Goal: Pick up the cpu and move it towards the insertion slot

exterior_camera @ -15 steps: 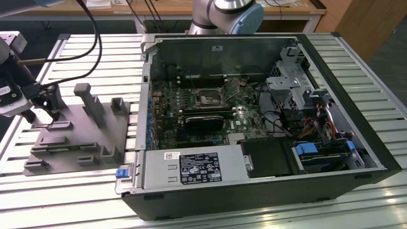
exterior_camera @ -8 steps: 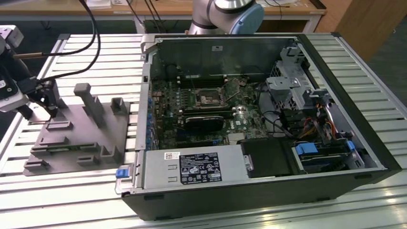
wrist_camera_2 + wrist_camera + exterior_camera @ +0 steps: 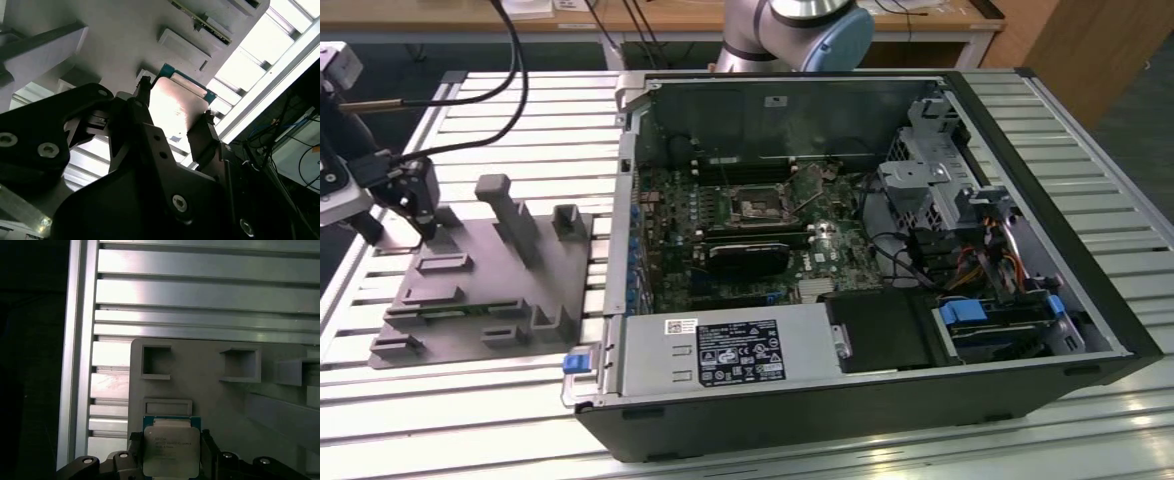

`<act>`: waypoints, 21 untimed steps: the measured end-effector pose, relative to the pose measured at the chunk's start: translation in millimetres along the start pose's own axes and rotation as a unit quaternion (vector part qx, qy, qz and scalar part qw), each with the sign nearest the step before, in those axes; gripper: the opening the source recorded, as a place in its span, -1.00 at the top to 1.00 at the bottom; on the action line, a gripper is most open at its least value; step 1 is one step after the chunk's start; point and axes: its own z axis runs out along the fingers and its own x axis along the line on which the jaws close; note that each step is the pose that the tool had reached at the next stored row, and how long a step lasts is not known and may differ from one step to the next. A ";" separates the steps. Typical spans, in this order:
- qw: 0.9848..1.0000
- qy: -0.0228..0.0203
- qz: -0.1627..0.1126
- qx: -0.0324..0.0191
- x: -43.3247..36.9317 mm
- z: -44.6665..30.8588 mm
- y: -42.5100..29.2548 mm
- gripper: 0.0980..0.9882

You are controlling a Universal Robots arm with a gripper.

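The jaws are clamped on the cpu (image 3: 170,450), one pressing each of two opposite edges, so the silvery top and its pale rim sit squarely between them in the first wrist view. Gripping by the edges seems chosen to keep the flat faces untouched and the chip level. In the second wrist view the cpu (image 3: 176,102) shows bright between the same two dark jaws, again held by its sides.

Directly under the jaws lies the grey plastic fixture (image 3: 210,395), with square pockets and raised ledges that look made to seat parts in fixed positions. The cpu hangs just beside a shallow rectangular ledge of it. The chip has cleared the fixture. The fixture (image 3: 494,290) stands on the slatted aluminium surface (image 3: 480,110), beside the open computer case (image 3: 854,410).

The insertion slot (image 3: 758,207) is well apart from the jaws, toward the exterior view's right, on the green circuit board (image 3: 670,285) inside the case. Its dark centre faces up, open to an approach from above. Judging by this, the grasp looks made and the carry to the slot is barely begun.
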 end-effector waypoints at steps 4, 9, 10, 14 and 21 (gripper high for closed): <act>1.000 0.000 0.000 0.000 0.0 -5.9 0.4 0.00; 1.000 0.000 0.000 0.000 -0.1 -14.5 1.3 0.00; 1.000 0.000 0.000 0.000 -0.1 -16.0 1.6 0.00; 1.000 0.000 0.000 0.000 -0.1 -21.3 2.1 0.00; 1.000 0.000 0.000 0.001 -0.1 -27.7 3.8 0.00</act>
